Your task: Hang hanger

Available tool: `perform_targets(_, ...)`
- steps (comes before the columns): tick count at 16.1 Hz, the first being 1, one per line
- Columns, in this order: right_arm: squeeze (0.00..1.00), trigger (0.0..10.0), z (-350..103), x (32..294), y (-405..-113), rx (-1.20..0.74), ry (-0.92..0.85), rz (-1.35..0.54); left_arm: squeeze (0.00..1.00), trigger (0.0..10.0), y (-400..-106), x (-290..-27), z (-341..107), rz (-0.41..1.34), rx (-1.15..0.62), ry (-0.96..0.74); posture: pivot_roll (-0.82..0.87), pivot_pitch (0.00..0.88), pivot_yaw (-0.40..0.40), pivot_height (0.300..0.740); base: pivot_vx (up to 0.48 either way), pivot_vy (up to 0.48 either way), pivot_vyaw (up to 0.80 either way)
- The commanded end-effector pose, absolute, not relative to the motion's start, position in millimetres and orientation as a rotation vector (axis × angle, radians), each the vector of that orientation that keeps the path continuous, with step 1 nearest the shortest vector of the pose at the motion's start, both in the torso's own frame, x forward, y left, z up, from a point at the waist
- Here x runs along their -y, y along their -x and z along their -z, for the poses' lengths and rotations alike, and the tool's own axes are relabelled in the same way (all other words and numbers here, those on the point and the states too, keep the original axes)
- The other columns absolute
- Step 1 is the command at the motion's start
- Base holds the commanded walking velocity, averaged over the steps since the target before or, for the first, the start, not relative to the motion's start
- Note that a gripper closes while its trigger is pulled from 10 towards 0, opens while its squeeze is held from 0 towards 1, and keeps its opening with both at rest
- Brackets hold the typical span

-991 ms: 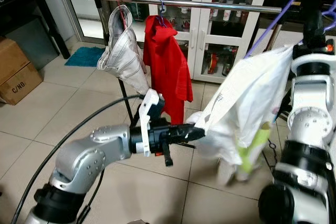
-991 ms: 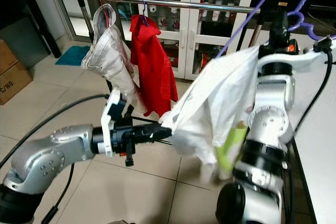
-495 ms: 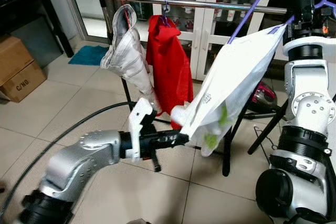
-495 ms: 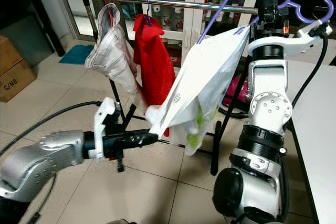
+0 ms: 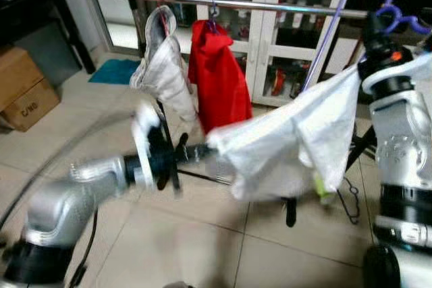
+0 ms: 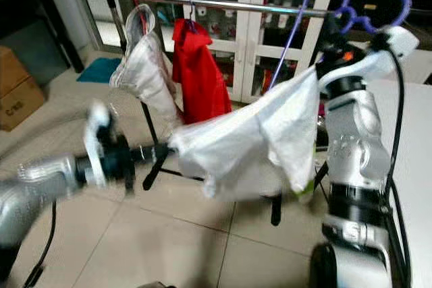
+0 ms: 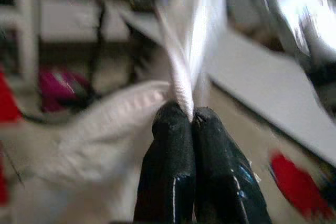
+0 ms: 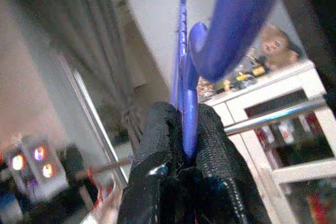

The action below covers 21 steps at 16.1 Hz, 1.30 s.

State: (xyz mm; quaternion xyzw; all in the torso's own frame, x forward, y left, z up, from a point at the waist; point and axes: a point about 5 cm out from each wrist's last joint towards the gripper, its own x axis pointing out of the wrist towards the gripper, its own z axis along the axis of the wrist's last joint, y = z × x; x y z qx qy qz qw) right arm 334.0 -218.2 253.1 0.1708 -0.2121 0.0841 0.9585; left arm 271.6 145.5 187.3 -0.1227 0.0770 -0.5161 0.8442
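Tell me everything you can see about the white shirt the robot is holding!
The white shirt looks like thin, crinkly cloth with a bit of yellow-green at its lower edge. It hangs from a purple hanger that the right hand grips shut, up near the metal rail. The left hand pinches one corner shut and pulls it sideways, so the shirt stretches out between both arms above the tiled floor. It is blurred.
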Motion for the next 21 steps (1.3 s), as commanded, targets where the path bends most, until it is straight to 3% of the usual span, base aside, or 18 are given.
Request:
perform_targets(1,0.00,0.0,-254,211,-332,0.424,-0.262,-0.208,0.00,0.0,-278,-155,-200,1.031,-0.087,0.256,-0.03,0.000,0.058,0.740,0.000,0.000,0.00)
perform_targets(2,0.00,0.0,-234,194,-324,0.307,-0.112,-0.349,0.00,0.0,-296,-164,-220,0.920,0.011,0.203,-0.03,0.000,0.065,0.740,0.000,0.000,0.00)
perform_targets(5,0.00,0.0,-211,188,-308,0.162,0.063,-0.492,0.00,0.0,-318,-186,-236,0.715,0.087,0.120,-0.03,0.000,0.073,0.740,0.000,0.000,0.00)
perform_targets(9,0.00,0.0,-189,195,-290,-0.038,0.201,-0.570,0.00,0.0,-335,-212,-251,0.478,0.168,0.059,-0.04,0.000,0.083,0.740,0.000,0.000,0.00)
perform_targets(12,0.00,0.0,-179,202,-282,-0.106,0.193,-0.556,0.00,0.0,-344,-241,-258,0.288,0.207,-0.022,-0.04,0.000,0.082,0.740,0.000,0.000,0.00)
perform_targets(15,0.00,0.0,-189,199,-283,-0.059,0.117,-0.543,0.00,0.0,-345,-234,-245,0.327,0.166,-0.044,-0.04,0.000,0.082,0.740,0.000,0.000,0.00)
perform_targets(18,0.00,0.0,-202,192,-286,-0.015,0.008,-0.565,0.00,0.0,-342,-211,-216,0.441,0.066,-0.132,-0.04,0.000,0.081,0.740,0.000,0.000,0.00)
perform_targets(21,0.00,0.0,-196,186,-281,-0.135,0.137,-0.717,0.00,0.0,-334,-183,-196,0.609,-0.005,-0.208,-0.04,0.000,0.084,0.740,0.000,0.000,0.00)
